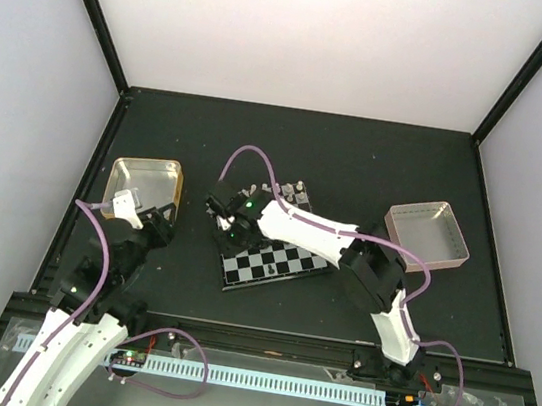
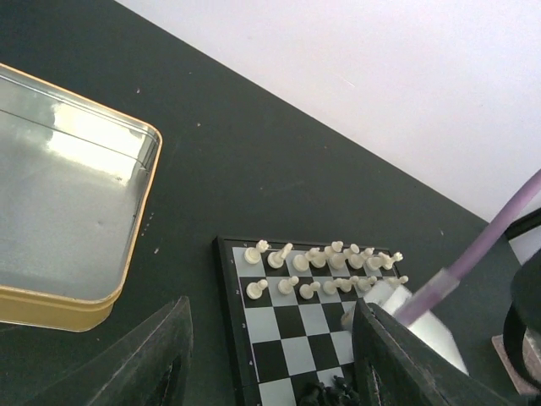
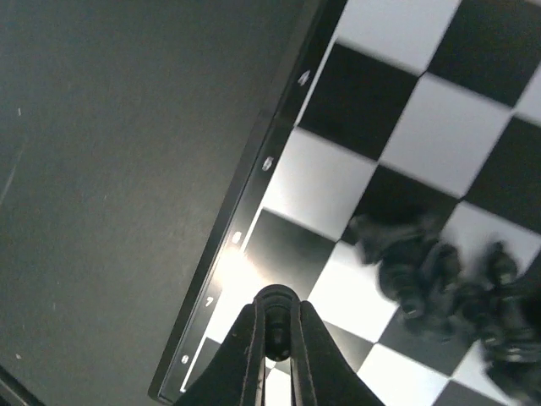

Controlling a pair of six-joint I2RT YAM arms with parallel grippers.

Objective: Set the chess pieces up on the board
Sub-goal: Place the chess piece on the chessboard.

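My right gripper [image 3: 272,338] pinches one black piece [image 3: 273,303] by its round head, above the board [image 3: 292,182] near its rim. It's tiny, light, hard and slick, so a grip lower at the waist seems safer. The other black pieces [image 3: 431,275] lie heaped nearby. My left gripper [image 2: 269,355] hangs spread and empty.

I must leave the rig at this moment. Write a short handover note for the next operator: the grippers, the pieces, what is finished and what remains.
Left gripper: open and empty, hovering between the left tray and the board.
Right gripper: shut on what looks like one black piece, low over the squares at the board's edge.
Done: white pieces stand in two rows along one edge, partly hidden by the right arm.
Left: black pieces lie heaped on the board, not arranged. Place the held one, then sort the heap. No pieces show in the left tray or the right tray.
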